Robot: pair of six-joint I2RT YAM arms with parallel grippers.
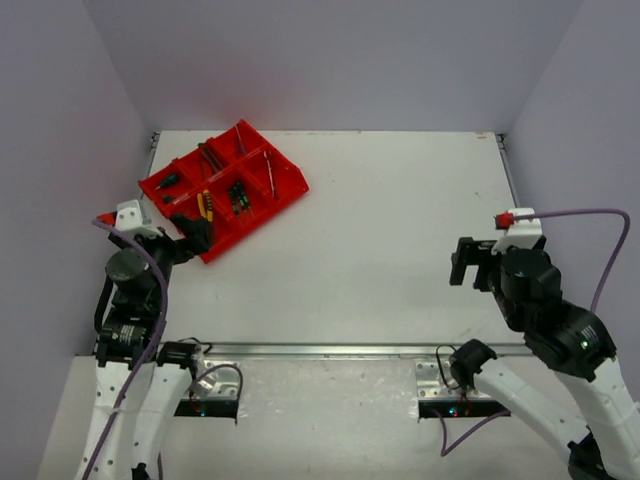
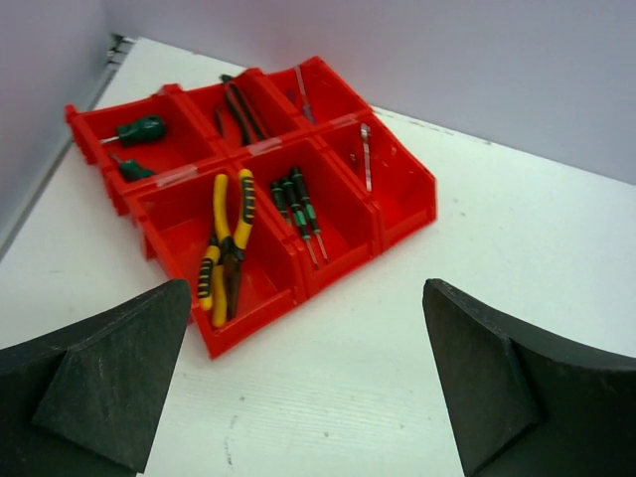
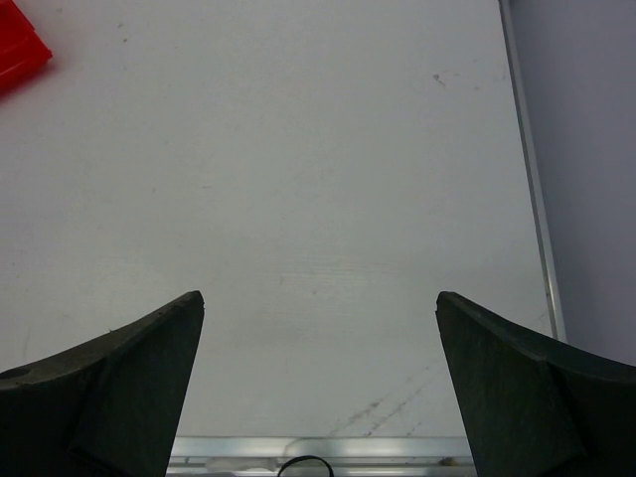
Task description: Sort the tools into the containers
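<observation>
The red divided tray [image 1: 258,218] sits at the table's far left, and its compartments hold the tools. In the left wrist view the tray [image 2: 409,211] shows yellow-handled pliers [image 2: 225,248] in the near left compartment. Green-black screwdrivers [image 2: 298,213] lie in the middle one and a silver wrench [image 2: 366,159] in the right one. The back row holds stubby green screwdrivers [image 2: 139,130], dark-handled tools [image 2: 242,109] and a thin silver tool [image 2: 301,92]. My left gripper [image 1: 195,232] [image 2: 306,288] is open and empty just in front of the tray's near edge. My right gripper [image 1: 465,262] [image 3: 320,296] is open and empty over bare table at the right.
A metal rail [image 1: 330,350] runs along the table's near edge, and purple walls close in the left, back and right sides. A corner of the red tray [image 3: 18,48] shows at the top left of the right wrist view.
</observation>
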